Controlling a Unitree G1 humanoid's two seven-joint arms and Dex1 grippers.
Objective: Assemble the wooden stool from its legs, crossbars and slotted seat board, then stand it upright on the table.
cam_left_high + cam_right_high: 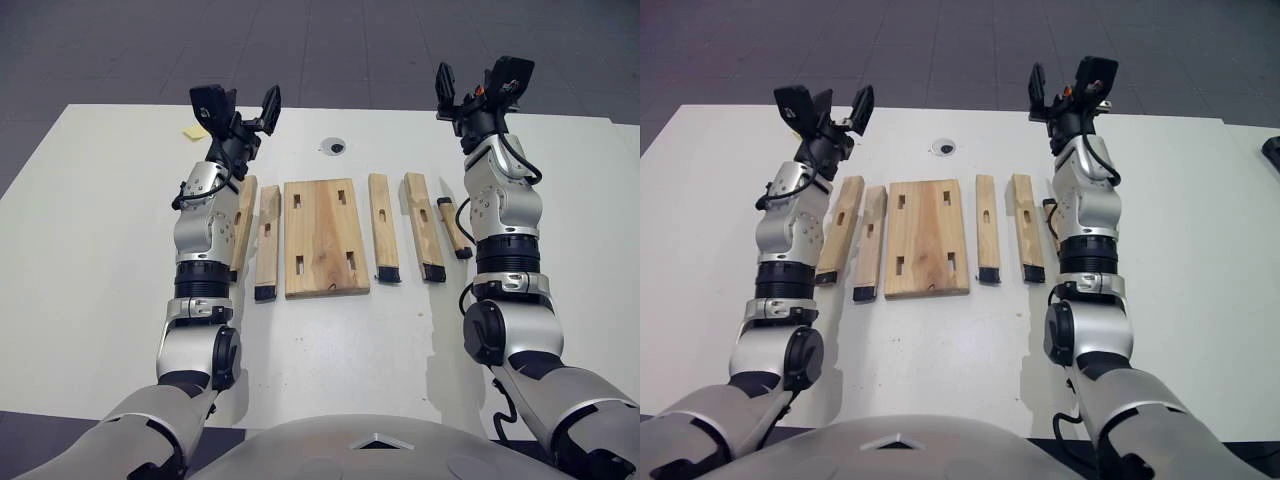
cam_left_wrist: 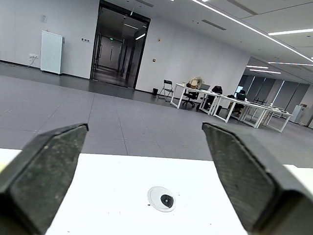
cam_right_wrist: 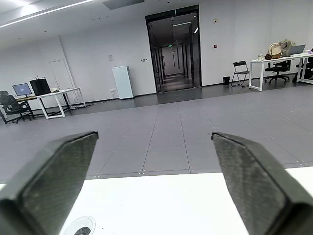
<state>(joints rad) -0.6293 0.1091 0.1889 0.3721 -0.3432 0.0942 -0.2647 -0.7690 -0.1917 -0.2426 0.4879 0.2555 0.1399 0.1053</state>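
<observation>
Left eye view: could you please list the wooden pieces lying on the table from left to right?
Pale wooden leg, second black-footed wooden leg, wide slotted wooden seat board, third leg, fourth leg, short thin wooden crossbar.

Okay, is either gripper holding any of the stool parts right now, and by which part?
Nothing is held. The left gripper and the right gripper are both open and empty; the seat board lies untouched on the table.
</observation>
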